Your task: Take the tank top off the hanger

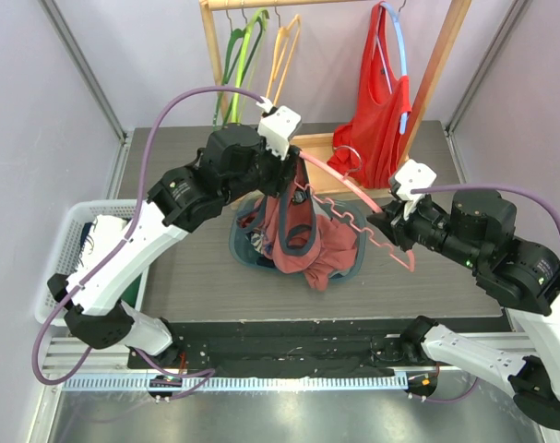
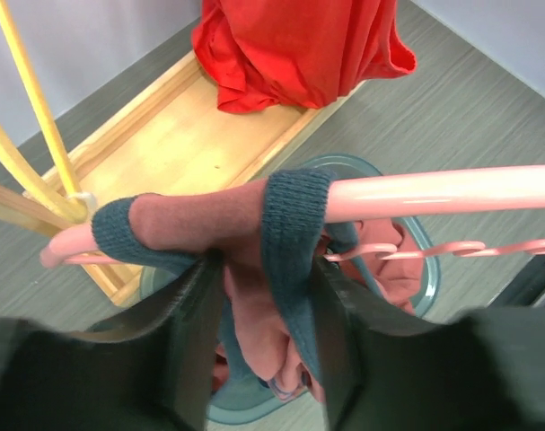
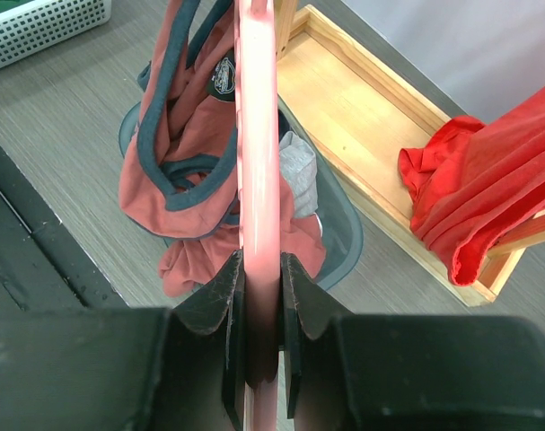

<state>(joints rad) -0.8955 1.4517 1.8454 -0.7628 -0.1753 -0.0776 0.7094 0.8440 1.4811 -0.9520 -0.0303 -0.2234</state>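
A salmon-pink tank top [image 1: 298,235] with teal trim hangs by its strap from a pink hanger [image 1: 353,198], and its body droops into a teal basin. My left gripper [image 1: 293,171] is at the hanger's left end. In the left wrist view the gripper [image 2: 268,278] is closing on the bunched strap of the tank top [image 2: 294,224], just under the hanger's bar [image 2: 434,190]. My right gripper [image 1: 383,221] holds the hanger's right end. In the right wrist view it [image 3: 259,269] is shut on the pink bar [image 3: 257,135], with the tank top [image 3: 178,153] hanging beyond.
A teal basin [image 1: 238,245] sits mid-table under the garment. Behind it stands a wooden rack [image 1: 316,146] with a red garment [image 1: 376,111] on a blue hanger, plus bare green [image 1: 243,55] and yellow [image 1: 284,51] hangers. A white basket [image 1: 77,231] is at the table's left edge.
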